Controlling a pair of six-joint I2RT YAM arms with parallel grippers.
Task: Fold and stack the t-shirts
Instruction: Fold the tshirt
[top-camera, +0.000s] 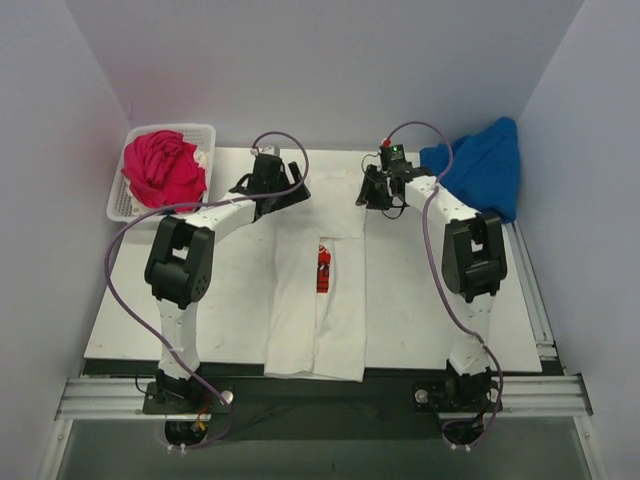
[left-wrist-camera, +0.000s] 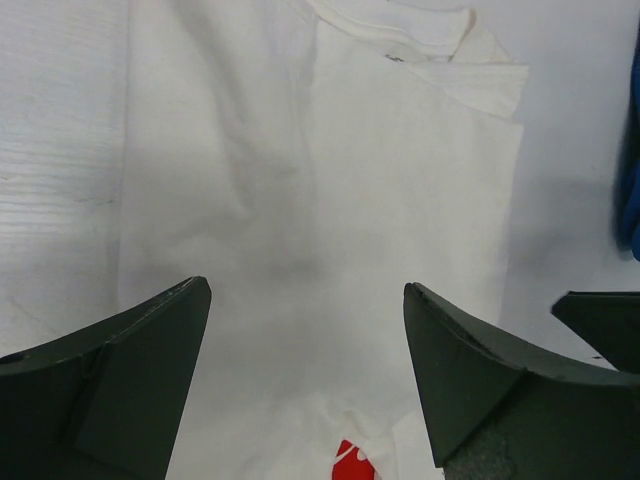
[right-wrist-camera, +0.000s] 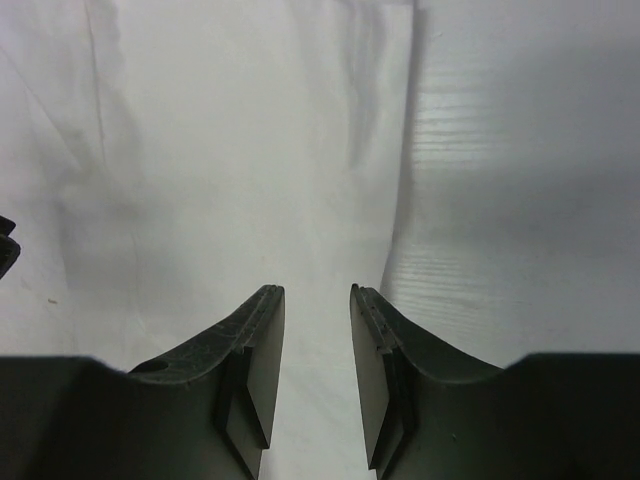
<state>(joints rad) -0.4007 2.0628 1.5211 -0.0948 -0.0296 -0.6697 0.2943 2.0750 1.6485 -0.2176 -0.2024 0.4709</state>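
We found the white t-shirt (top-camera: 295, 320) lying lengthwise down the middle of the worktop (top-camera: 430, 320). Both of its sides were folded inward, so it made a long narrow strip reaching from the far half of the board to the near edge. A sliver of its red print (top-camera: 323, 270) showed in the slit where the two folded edges met. The left jaws stood wide apart and held nothing. They hung over the far left part of that shirt, and in the left wrist view the collar (left-wrist-camera: 400, 45) lay beyond them. The right jaws were over the far right part of the same shirt, close to its folded right edge. They were parted by only a narrow gap, and the right wrist view showed flat cloth below that gap and nothing pinched in it. The blue t-shirt (top-camera: 485, 165) lay crumpled at the far right corner, well apart from the white one. The pink t-shirt (top-camera: 160, 170) sat bunched in the white lattice basket (top-camera: 120, 205) at the far left corner.
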